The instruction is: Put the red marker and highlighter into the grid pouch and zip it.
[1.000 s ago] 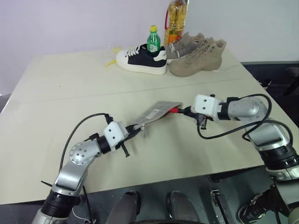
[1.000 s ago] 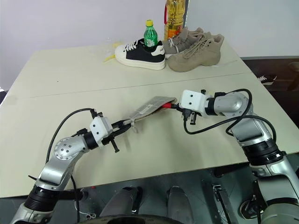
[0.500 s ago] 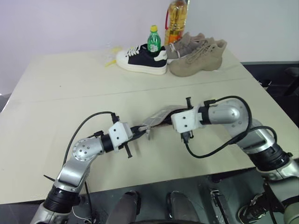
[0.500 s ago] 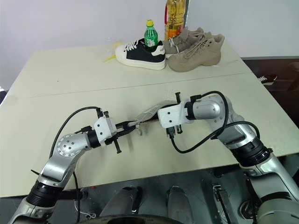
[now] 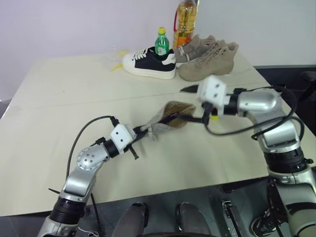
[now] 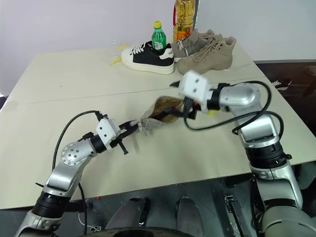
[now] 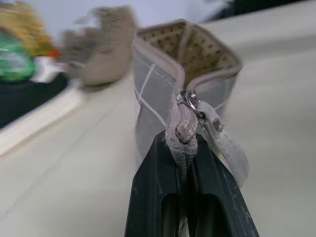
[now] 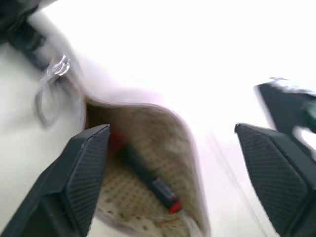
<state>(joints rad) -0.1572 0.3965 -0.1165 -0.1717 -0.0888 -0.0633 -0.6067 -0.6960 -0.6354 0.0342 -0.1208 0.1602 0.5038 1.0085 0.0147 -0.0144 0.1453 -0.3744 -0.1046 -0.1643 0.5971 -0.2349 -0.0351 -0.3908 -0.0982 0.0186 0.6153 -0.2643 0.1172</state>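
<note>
Above table (image 5: 59, 98) | right end effector (image 8: 173, 163) now wide, marker (image 8: 143, 173) dropped inside pouch (image 5: 170, 114) | left end effector (image 7: 190, 163) pinches pouch end

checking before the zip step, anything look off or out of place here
The grid pouch hangs off the table, pinched at its zipper end by the shut left gripper, mouth gaping. The red marker lies inside. The right gripper is open. A green bottle stands inside the black-and-white sneaker.
</note>
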